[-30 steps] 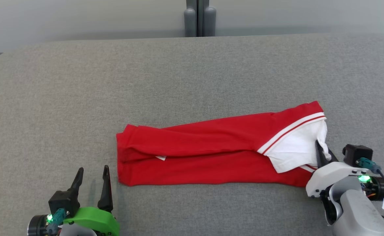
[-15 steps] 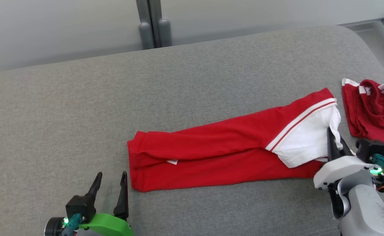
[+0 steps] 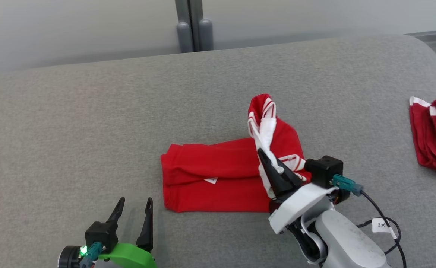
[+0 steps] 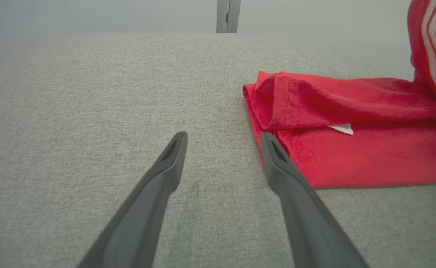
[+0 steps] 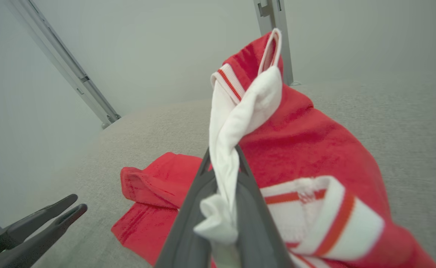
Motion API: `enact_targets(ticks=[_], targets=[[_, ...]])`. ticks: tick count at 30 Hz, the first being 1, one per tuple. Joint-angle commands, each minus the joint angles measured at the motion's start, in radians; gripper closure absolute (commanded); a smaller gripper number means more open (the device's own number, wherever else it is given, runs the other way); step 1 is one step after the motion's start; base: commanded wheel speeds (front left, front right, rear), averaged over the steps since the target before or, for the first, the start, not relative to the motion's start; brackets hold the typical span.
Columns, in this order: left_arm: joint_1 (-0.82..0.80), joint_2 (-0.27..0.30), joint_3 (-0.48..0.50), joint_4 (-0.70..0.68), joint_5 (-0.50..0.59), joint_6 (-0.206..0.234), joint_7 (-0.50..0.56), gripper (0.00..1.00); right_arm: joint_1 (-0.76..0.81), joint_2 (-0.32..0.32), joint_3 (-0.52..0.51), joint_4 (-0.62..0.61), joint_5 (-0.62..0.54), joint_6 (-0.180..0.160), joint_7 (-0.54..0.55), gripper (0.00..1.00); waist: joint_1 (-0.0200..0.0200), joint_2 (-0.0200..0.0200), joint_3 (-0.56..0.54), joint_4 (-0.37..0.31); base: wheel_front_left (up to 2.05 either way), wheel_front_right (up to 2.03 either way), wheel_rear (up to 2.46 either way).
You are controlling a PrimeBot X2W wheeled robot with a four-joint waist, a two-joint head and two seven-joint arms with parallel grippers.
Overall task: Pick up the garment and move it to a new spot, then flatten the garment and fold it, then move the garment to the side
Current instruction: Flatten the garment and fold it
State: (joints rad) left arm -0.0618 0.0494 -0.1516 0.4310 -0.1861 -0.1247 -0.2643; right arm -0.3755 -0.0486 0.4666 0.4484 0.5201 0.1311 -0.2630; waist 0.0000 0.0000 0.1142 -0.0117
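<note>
My right gripper was clamped on the white-trimmed end of the red knitted garment. That end hung raised above the garment's middle, and the rest lay flat at the centre of the grey fabric tabletop. My left gripper hovered with its jaws apart, just near-left of the garment's left edge. To fold well, I judged I should carry the end leftward, low, and lay it edge on edge. Open room lay left and far. A second crumpled red garment sat far right, well apart.
</note>
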Motion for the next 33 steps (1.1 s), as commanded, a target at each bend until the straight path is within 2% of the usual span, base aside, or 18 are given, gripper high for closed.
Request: enact_targets(ticks=[1,3,7,8,9,10,11,14,17,27,33], targets=[[0.0,0.004,0.001,0.004,0.004,-0.005,0.001,0.0,-0.023,-0.004,0.031,-0.006,0.021,-0.001,-0.002,1.0,0.0,0.0,-0.004,0.077,0.0,0.0,0.0],[-0.007,0.004,-0.005,0.008,0.005,-0.005,0.001,0.0,-0.054,-0.004,0.089,0.004,0.063,-0.001,-0.002,1.0,0.0,0.0,-0.001,0.134,0.0,0.0,0.0],[-0.007,0.004,-0.02,0.009,0.001,-0.006,0.001,0.0,-0.093,-0.004,0.132,0.031,0.087,-0.001,-0.002,1.0,0.0,0.0,0.003,0.193,0.0,0.0,0.0],[-0.006,0.003,-0.023,0.01,0.001,-0.007,0.001,0.0,-0.099,-0.003,0.143,0.033,0.095,-0.001,-0.002,0.9,0.0,0.0,0.003,0.202,0.0,0.0,0.0],[-0.005,0.004,-0.023,0.012,-0.003,-0.007,0.001,0.0,-0.108,-0.003,0.158,0.033,0.102,-0.001,-0.002,0.63,0.0,0.0,0.005,0.21,0.0,0.0,0.0],[-0.003,0.004,-0.021,0.012,-0.005,-0.007,0.001,0.0,-0.112,-0.003,0.172,0.032,0.113,-0.001,-0.002,0.5,0.0,0.0,0.005,0.214,0.0,0.0,0.0],[-0.002,0.003,-0.022,0.014,-0.006,-0.007,0.001,0.0,-0.113,-0.004,0.188,0.028,0.128,-0.001,-0.002,0.0,0.0,0.0,0.006,0.217,0.0,0.0,0.0],[0.002,0.003,-0.018,0.016,-0.008,-0.008,0.001,0.0,-0.121,-0.006,0.202,0.009,0.161,-0.001,-0.002,0.0,0.0,0.0,0.006,0.212,0.0,0.0,0.0],[0.006,0.003,-0.004,0.017,-0.004,-0.008,0.001,0.0,-0.107,-0.007,0.143,0.004,0.139,-0.001,-0.002,0.0,0.0,0.0,0.003,0.192,0.0,0.0,0.0],[0.005,0.003,0.059,-0.02,0.04,-0.006,0.001,0.0,0.046,-0.004,-0.282,0.037,-0.249,-0.001,-0.002,0.0,0.0,0.0,-0.019,0.065,0.0,0.0,0.0],[0.034,0.004,0.08,-0.051,0.067,0.006,0.001,0.0,0.158,-0.004,-0.453,0.019,-0.373,-0.001,-0.002,0.0,0.0,0.0,-0.039,0.016,0.0,0.0,0.0]])
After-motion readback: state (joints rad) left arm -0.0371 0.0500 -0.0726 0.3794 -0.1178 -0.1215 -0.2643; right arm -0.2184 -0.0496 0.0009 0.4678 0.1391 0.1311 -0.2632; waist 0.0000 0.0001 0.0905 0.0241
